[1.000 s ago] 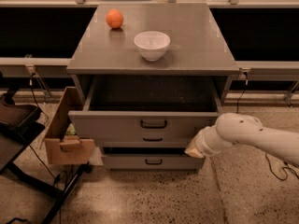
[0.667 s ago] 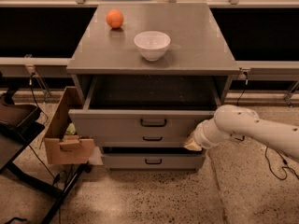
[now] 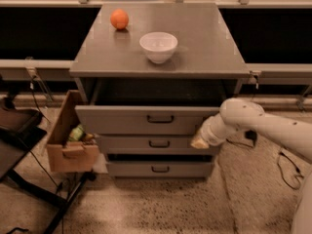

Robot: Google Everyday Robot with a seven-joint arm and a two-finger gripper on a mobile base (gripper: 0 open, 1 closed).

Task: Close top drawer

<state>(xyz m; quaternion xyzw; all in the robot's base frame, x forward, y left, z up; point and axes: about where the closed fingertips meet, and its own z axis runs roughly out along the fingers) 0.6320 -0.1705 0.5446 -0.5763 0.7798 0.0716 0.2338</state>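
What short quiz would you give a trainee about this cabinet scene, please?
1. True or false: the top drawer is fully shut.
2. What lies on the cabinet top along with the white bowl? A) an orange fruit B) a mug C) a bottle
3. Fill in: the claw is near the top drawer front's ____ end, as seen in the picture.
Key: 1 false, it stands open; 2 A; 3 right.
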